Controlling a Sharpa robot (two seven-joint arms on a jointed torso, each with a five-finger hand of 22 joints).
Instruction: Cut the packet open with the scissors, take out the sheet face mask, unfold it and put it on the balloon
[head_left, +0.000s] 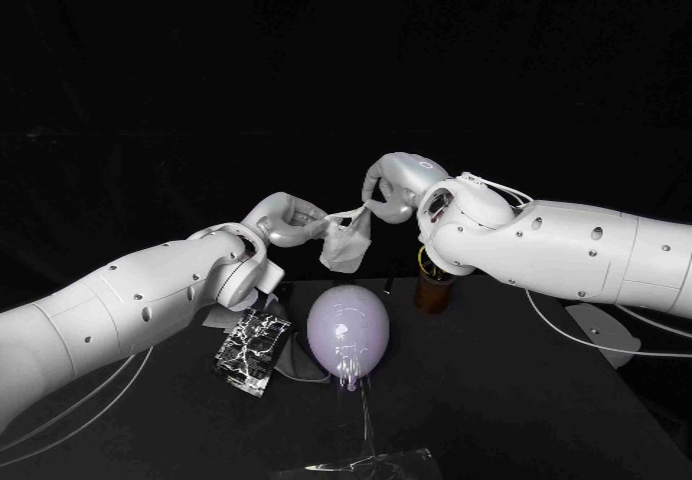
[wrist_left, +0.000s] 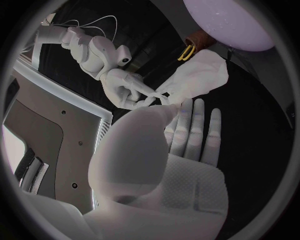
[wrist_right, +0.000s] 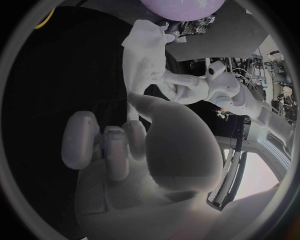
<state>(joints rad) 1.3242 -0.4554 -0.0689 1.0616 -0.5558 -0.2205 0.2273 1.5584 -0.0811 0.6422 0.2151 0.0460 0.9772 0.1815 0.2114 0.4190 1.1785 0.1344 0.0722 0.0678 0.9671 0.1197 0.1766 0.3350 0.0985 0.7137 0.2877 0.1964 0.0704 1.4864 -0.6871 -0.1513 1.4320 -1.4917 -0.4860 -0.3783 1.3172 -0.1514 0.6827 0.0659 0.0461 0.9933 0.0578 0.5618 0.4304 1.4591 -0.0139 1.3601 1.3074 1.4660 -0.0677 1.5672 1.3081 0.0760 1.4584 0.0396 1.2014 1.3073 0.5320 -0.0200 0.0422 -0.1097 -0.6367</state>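
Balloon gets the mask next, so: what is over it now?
The sheet face mask hangs higher up, pinched between left hand and right hand; whether straight over the balloon is unclear. The hands hide its top corners.

dim, black bg; glare on balloon; wrist views bend at edges.

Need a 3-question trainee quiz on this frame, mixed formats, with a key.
1. True or false: the sheet mask already lies on the balloon.
2. What holds the mask up? A) the left hand alone B) the right hand alone C) the fingers of both hands
3. Fill in: the packet lies right beside the ____.

Key: 1 false, the mask hangs above the balloon; 2 C; 3 balloon.
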